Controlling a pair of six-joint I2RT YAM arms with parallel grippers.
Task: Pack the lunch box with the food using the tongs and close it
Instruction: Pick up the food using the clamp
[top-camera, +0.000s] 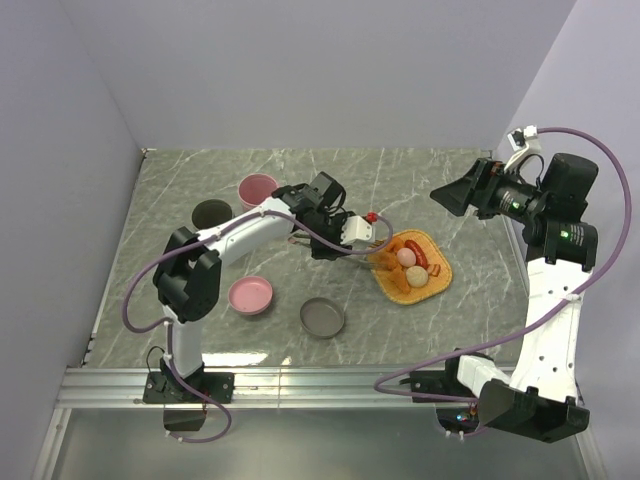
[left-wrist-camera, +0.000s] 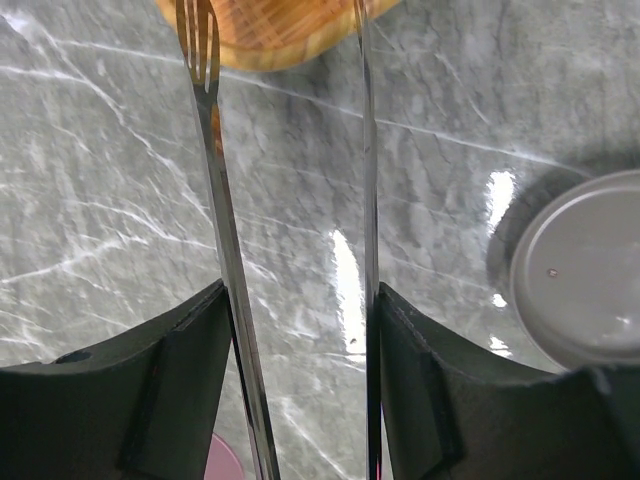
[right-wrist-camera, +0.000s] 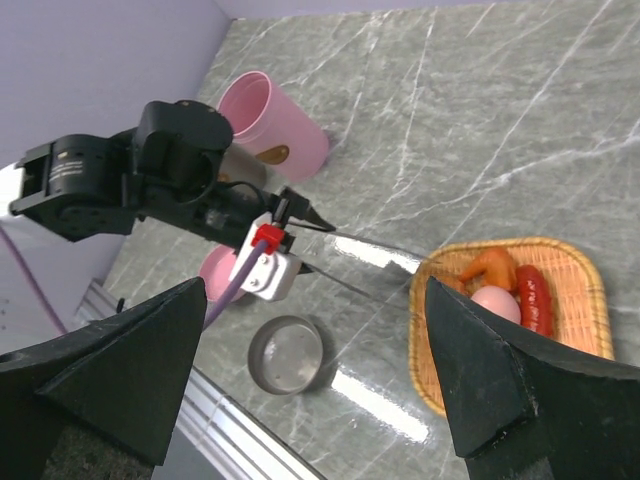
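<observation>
The marbled table bears a pink cup, perhaps a dark bowl, a pink bowl, a grey dish and an orange tray.

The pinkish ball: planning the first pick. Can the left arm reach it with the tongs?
Probably yes. The left gripper holds the tongs with their tips at the tray's rim; the pinkish ball lies just beyond, an orange chunk beside it, and the right gripper hangs open, aside.

Your left gripper sits low, pinching the tongs. Your right gripper hangs high, fingers wide apart.
</observation>
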